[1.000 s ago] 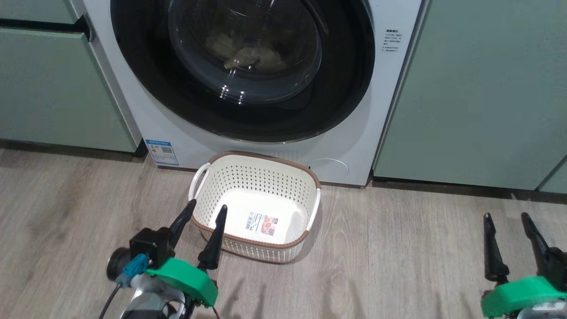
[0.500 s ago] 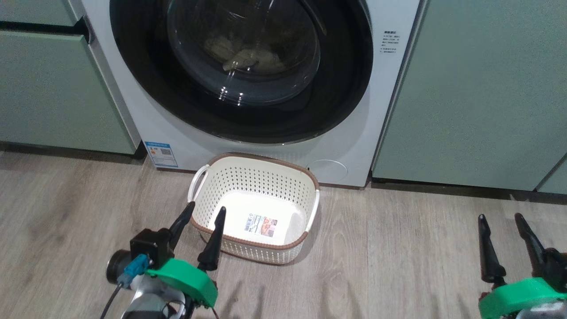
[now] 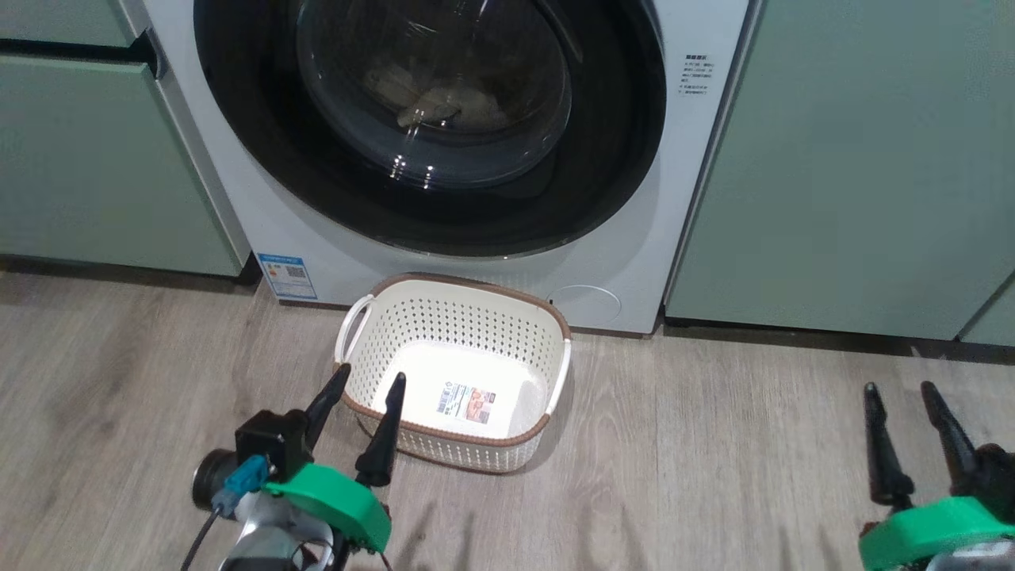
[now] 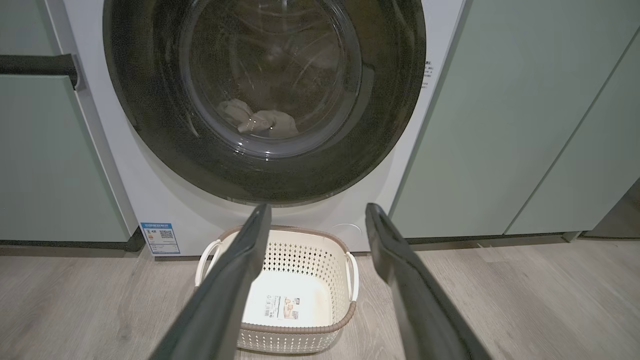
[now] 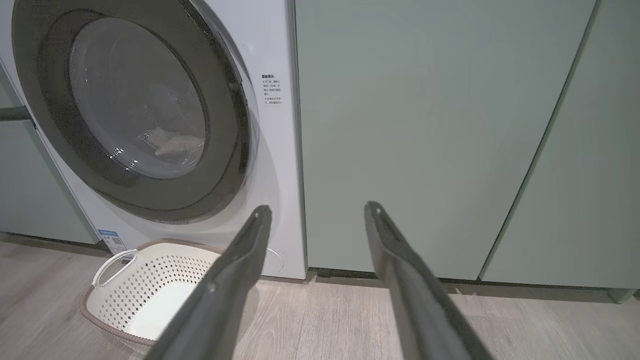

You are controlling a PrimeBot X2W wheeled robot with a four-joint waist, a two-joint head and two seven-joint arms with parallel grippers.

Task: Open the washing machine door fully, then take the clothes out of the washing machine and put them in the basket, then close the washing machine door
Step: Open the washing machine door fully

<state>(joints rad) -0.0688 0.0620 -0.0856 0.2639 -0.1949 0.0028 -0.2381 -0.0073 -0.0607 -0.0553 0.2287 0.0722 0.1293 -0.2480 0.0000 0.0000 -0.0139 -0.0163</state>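
Round black-rimmed glass washing machine door, slightly ajar, rises just behind the cream perforated plastic basket; my left fingers, apart and empty, hover at the basket's near corner, my right fingers, also apart, well right.

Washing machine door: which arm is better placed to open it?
Right, probably. The right gripper, open, sits right of the slightly open washing machine door, away from the basket. The left gripper, also open, has the basket directly before it. The handle side is not visible.
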